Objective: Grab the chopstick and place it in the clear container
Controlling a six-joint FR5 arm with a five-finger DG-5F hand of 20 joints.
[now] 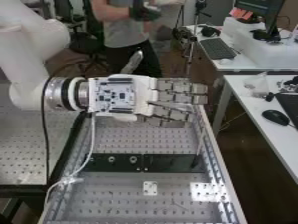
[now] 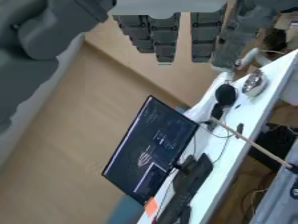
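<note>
Standing upright at about 4:30 in the high view, the chopstick [image 2: 249, 141] sits in a dark holder [image 2: 293, 169] on the perforated worktop [image 1: 113, 192], probably so it's easy to grab. Further off, around 11 o'clock, the hand [image 1: 126, 95] is open and empty, fingers straight towards 3. Can't make out the chopstick's foot or pin down the clear container, tbh.

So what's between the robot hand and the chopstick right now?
Nothing that I can see: in the high view, the gap from the robot hand to the chopstick is bare, with the bench behind it.
</note>
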